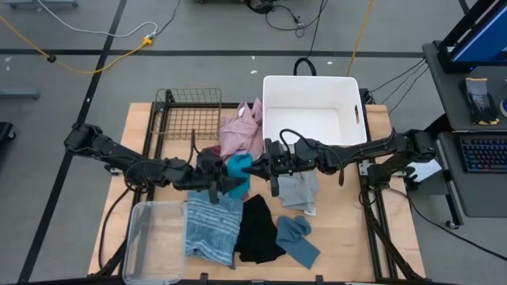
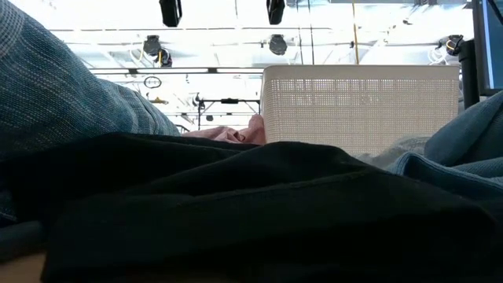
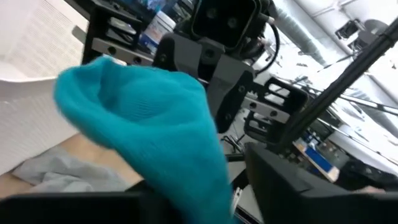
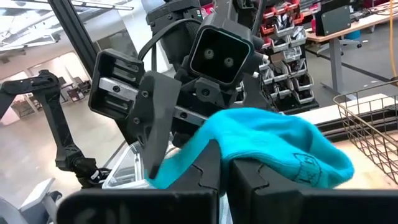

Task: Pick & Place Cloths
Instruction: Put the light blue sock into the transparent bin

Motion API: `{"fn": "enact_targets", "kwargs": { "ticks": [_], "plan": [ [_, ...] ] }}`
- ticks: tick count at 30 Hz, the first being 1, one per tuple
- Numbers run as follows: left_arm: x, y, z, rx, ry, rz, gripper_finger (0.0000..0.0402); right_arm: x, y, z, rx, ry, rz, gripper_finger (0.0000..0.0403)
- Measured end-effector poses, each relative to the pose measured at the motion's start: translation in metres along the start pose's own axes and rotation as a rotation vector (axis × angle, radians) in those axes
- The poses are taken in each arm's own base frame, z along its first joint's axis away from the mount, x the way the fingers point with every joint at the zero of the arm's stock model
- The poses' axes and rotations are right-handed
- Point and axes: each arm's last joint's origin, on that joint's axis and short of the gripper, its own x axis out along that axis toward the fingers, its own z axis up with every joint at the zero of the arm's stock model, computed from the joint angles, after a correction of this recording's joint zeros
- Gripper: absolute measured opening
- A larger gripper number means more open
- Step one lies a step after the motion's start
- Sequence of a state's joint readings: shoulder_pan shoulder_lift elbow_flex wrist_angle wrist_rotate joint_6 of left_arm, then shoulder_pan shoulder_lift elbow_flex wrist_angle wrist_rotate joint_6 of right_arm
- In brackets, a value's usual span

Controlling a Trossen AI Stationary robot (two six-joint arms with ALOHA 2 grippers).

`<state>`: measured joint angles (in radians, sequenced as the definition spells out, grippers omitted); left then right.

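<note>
On the table (image 1: 139, 119), going from left to right, the blue-striped cloth (image 1: 212, 229), the pink cloth, the black cloth (image 1: 259, 229), the blue cloth (image 1: 297, 240) and the grey cloth (image 1: 299, 190) all lie outside the white basket (image 1: 273, 99), which looks empty, so I think most of the job is left. In the middle, the left tool (image 1: 224, 176) and the right tool (image 1: 265, 168) meet at the teal cloth (image 1: 238, 168), held up above the table. The right tool is pressed together, pinching the teal cloth, while the left tool touches it, but I cannot tell if its fingers are spread or pressed together.
</note>
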<state>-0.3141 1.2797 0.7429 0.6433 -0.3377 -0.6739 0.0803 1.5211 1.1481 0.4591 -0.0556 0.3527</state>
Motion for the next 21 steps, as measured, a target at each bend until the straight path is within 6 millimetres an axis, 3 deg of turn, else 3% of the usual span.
{"fn": "enact_targets", "kwargs": {
  "ticks": [6,14,21],
  "plan": [
    [0.0,0.001,-0.003,0.0,0.06,-0.033,0.0011,0.0,0.0,0.0,-0.001,0.002,0.001,0.0002],
    [-0.001,0.002,-0.005,0.001,0.095,-0.027,0.0005,0.0,0.003,-0.002,0.006,0.047,0.123,0.0043],
    [-0.021,-0.001,0.002,0.035,0.189,0.045,0.0002,-0.004,0.013,-0.009,0.013,0.171,0.256,0.0082]
  ]
}}
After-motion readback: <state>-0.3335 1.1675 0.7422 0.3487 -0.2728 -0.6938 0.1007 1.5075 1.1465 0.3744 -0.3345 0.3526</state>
